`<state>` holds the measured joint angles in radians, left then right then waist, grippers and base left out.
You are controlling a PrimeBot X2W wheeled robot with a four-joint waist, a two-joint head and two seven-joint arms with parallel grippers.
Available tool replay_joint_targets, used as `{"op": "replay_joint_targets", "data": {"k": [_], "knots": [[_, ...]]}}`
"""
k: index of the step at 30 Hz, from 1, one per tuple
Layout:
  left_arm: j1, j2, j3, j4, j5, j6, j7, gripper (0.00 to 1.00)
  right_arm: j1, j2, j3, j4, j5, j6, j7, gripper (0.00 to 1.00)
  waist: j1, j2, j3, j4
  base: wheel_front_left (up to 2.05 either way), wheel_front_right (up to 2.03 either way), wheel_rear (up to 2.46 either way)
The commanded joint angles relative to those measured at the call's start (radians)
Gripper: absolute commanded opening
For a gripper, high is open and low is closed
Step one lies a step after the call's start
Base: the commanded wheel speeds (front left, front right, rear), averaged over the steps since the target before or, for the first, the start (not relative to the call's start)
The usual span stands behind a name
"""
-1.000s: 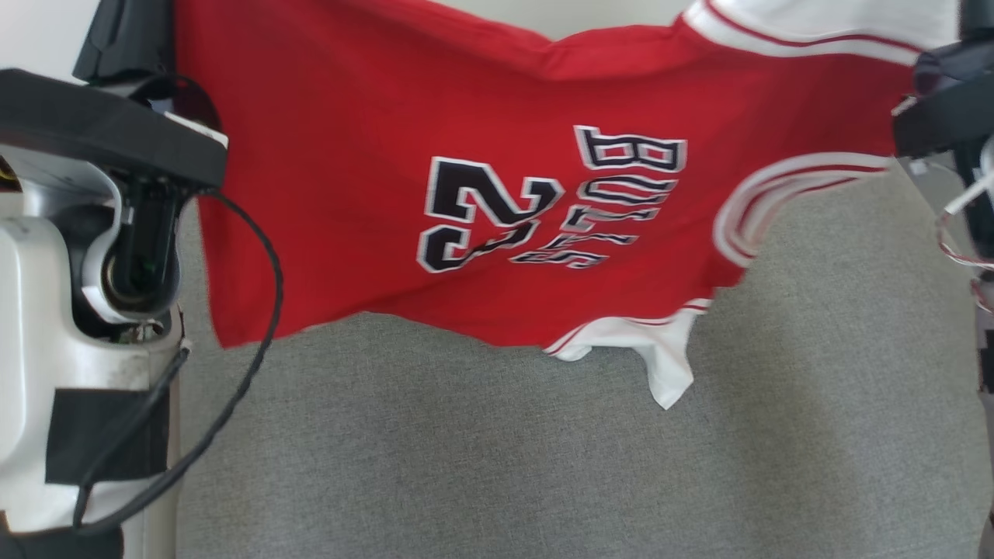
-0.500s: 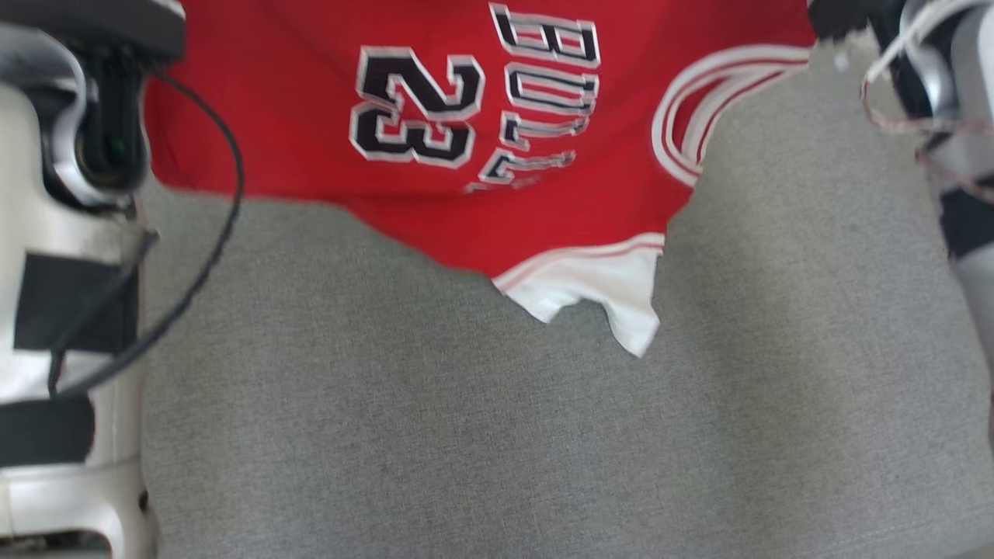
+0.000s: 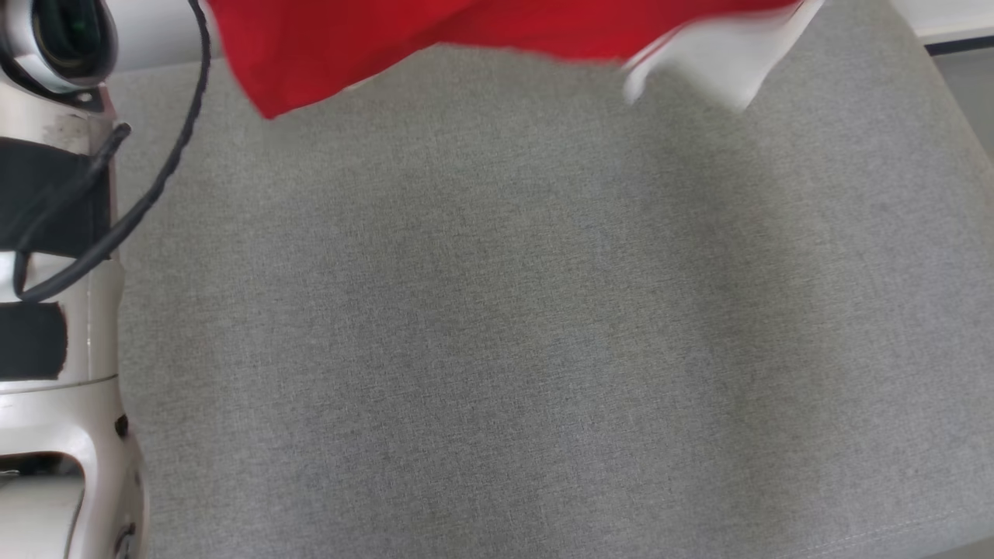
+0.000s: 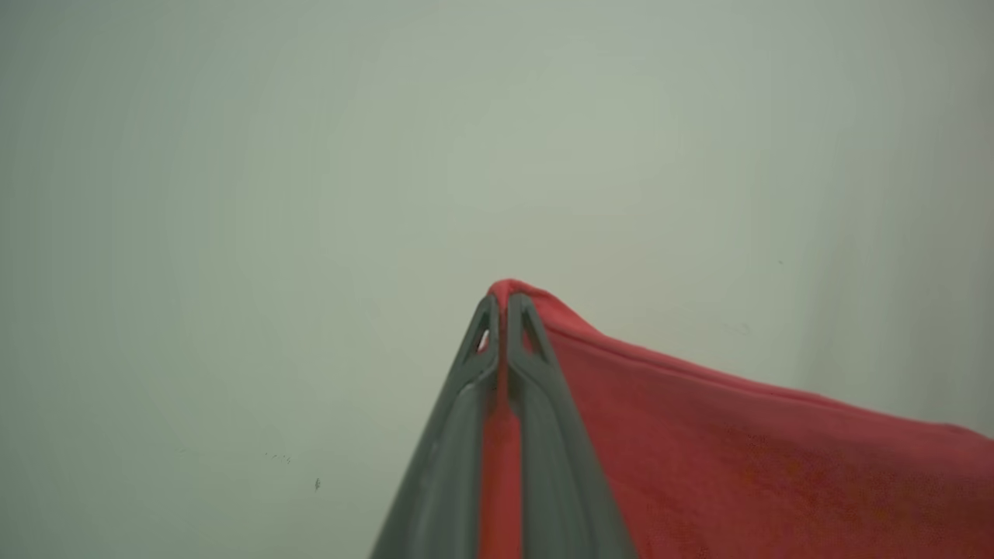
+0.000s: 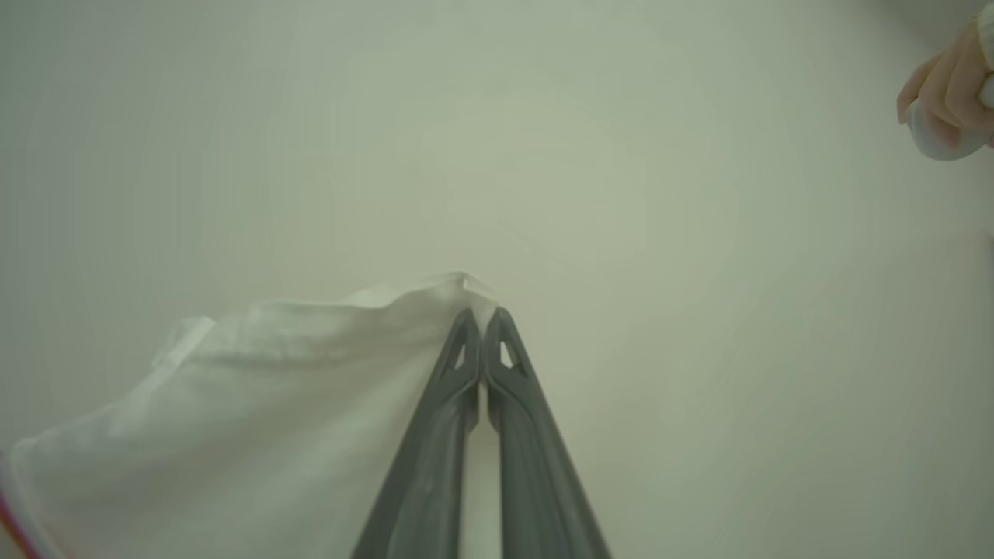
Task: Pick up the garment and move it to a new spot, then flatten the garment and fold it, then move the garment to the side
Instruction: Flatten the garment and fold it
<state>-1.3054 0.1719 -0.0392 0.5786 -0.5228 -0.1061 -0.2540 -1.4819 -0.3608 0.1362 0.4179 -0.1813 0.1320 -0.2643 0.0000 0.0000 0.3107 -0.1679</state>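
Observation:
The garment (image 3: pixel 373 39) is a red jersey with white trim, hanging in the air above a grey cloth surface (image 3: pixel 528 326); its lower edge shows along the top of the head view. In the left wrist view my left gripper (image 4: pixel 502 299) is shut on a red corner of the garment (image 4: pixel 738 466). In the right wrist view my right gripper (image 5: pixel 481 317) is shut on a white part of the garment (image 5: pixel 256 411). My pale left forearm (image 3: pixel 54 272) with a black cable stands at the left edge of the head view.
The grey surface's far edge meets a pale wall (image 4: pixel 311 155), which both wrist views face. A person's hand (image 5: pixel 947 101) holding something white is at the upper right of the right wrist view. The surface's right edge (image 3: pixel 963 101) drops off beyond the corner.
The head view has tilted down, so the jersey has slid to the top of the picture. Its number and lettering have gone out of view, and the right arm has left the picture.

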Motion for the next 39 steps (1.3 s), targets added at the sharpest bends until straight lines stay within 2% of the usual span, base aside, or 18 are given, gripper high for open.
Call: {"op": "replay_joint_targets", "data": {"k": [1,4,13,20,23,27,31,39], "knots": [[-0.006,-0.003,0.005,0.003,0.010,-0.008,-0.007,0.00,0.039,0.008,-0.013,-0.034,-0.018,-0.002,0.001,0.00,0.0000,0.0000,0.017,0.005,0.00,0.00,0.00],[0.013,-0.005,0.003,0.009,0.013,-0.016,-0.011,0.00,0.093,0.016,0.001,-0.044,-0.034,-0.002,0.000,0.00,0.0000,0.0000,0.038,0.002,0.00,0.00,0.00],[0.128,-0.019,-0.013,-0.011,-0.006,-0.026,-0.011,0.00,0.217,-0.024,0.063,0.007,0.017,-0.002,0.000,0.00,0.0000,0.0000,0.062,0.008,0.00,0.00,0.00],[0.264,0.014,-0.109,-0.038,-0.101,-0.024,-0.011,0.00,0.317,-0.070,0.167,0.066,0.130,-0.002,0.001,0.00,0.0000,0.0000,0.006,0.026,0.00,0.00,0.00],[0.356,0.037,-0.152,-0.066,-0.150,-0.024,0.000,0.00,0.368,-0.110,0.245,0.077,0.215,-0.002,0.040,0.00,0.0000,0.0000,-0.031,0.037,0.00,0.00,0.00],[0.484,0.061,-0.182,-0.112,-0.204,-0.024,0.008,0.00,0.460,-0.182,0.303,0.014,0.322,-0.002,0.118,0.00,0.0000,0.0000,-0.078,0.054,0.00,0.00,0.00],[0.619,0.082,-0.180,-0.160,-0.248,-0.024,0.021,0.00,0.575,-0.256,0.328,-0.102,0.418,-0.002,0.194,0.00,0.0000,0.0000,-0.114,0.061,0.00,0.00,0.00],[0.870,0.082,-0.178,-0.293,-0.300,0.014,0.059,0.00,0.856,-0.360,0.279,-0.331,0.568,-0.002,0.378,0.00,0.0000,0.0000,-0.157,0.084,0.00,0.00,0.00]]}}
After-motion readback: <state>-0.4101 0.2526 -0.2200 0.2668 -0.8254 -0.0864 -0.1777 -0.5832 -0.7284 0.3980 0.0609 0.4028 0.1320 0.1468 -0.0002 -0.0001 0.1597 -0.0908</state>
